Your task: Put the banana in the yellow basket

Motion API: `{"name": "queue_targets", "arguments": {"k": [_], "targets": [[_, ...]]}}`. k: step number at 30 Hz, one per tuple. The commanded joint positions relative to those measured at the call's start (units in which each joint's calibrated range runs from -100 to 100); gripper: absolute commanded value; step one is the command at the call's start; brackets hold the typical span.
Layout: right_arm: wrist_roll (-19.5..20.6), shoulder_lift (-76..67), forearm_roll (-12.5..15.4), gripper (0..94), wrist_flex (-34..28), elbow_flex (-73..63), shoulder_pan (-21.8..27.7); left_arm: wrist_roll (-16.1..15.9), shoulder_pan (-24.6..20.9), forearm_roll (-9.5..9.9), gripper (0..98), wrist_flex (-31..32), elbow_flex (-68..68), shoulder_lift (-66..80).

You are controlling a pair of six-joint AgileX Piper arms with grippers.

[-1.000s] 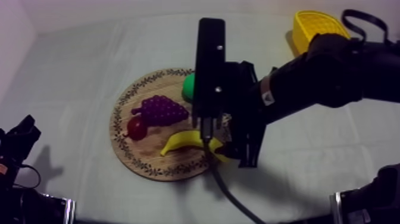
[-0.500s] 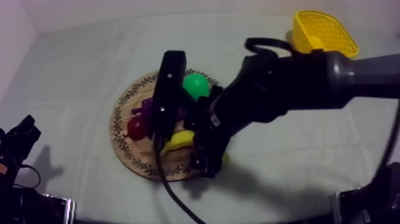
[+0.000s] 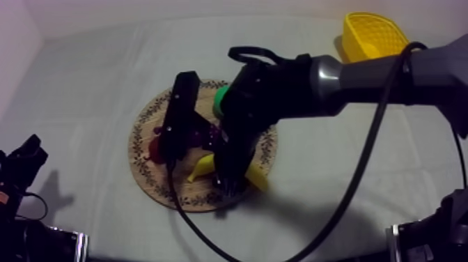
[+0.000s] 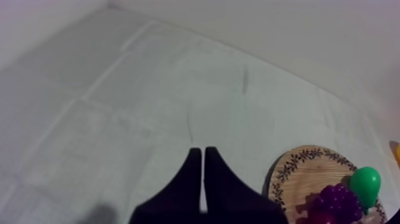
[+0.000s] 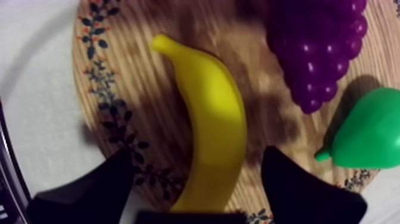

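Our right hand [image 5: 196, 158] hangs low over the round wooden board [image 3: 147, 125], its two black fingers spread wide and gripping nothing. The banana [image 5: 215, 119] lies flat on the board between those fingers. It runs lengthwise out from the hand, with its tapered tip pointing away. A strip of wood shows on either side of the banana, so neither finger touches it. Beside the banana on the board sits the bunch of grapes [image 5: 321, 47], and next to them the green pear [image 5: 366, 131]. From above, the small red fruit [image 3: 154, 148] peeks out at the board's left side, just beside the grapes. The yellow basket [image 3: 372, 35] stands off the board, well apart from it, beyond its far right side on the surface [image 3: 90, 76]. Our left hand [image 4: 200, 173] sits well away from the board on its left, over bare cloth, its fingers pressed together into a narrow wedge.
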State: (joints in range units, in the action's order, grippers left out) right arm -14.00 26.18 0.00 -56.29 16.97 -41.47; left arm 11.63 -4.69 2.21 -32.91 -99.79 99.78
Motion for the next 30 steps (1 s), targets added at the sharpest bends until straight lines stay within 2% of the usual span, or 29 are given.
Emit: {"name": "queue_targets", "arguments": {"k": [1, 12, 20, 30], "targets": [[-0.3, 0.6, 0.0, 57.1, -1.1, -0.7, 0.1, 0.0, 0.0, -0.03, 0.1, 0.0, 0.0, 0.0], [-1.9, 3.7, 0.0, 31.6, -4.9, -3.6, 0.3, 0.0, 0.0, -0.03, 0.1, 0.0, 0.0, 0.0], [-3.2, 2.7, 0.9, 26.9, -6.1, -3.3, 0.8, 0.0, 0.0, -0.03, 0.1, 0.0, 0.0, 0.0], [-6.4, -6.5, 2.8, 27.7, -14.5, -4.9, 2.9, 0.0, 0.0, -0.03, 0.1, 0.0, 0.0, 0.0]]}}
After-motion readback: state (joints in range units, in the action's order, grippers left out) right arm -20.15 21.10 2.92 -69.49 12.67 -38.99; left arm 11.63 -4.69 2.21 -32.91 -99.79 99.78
